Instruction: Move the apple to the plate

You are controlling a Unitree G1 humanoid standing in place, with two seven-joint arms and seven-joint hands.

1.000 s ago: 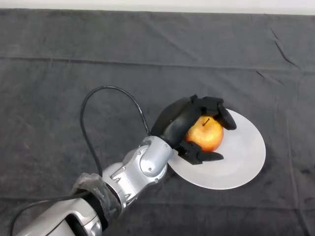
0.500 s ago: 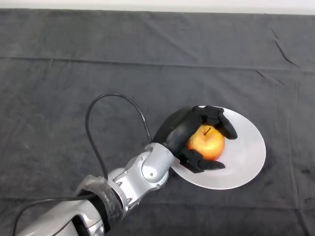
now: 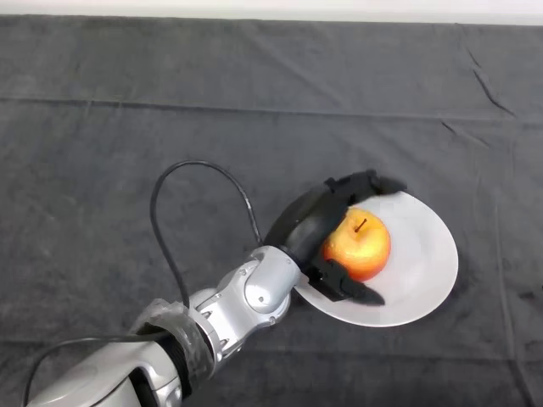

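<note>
Resting on the white plate (image 3: 428, 263), left of its centre, the apple (image 3: 359, 247) sits stem-up. The left hand (image 3: 316, 227) flanks the apple with fingers spread straight, no longer clamping it. Risk: a sideways withdrawal drags a finger or the thumb against the apple, rolling it toward the plate's rim and off.

The left part of the white plate (image 3: 424, 263) is covered by the left hand (image 3: 310, 225) and wrist. The apple (image 3: 361, 246) is hidden on its left side by the palm, so contact there cannot be judged. Its underside is not seen. The arm is cut off by the lower left edge. The dark cloth (image 3: 127, 127) is cropped at every side but the top.
</note>
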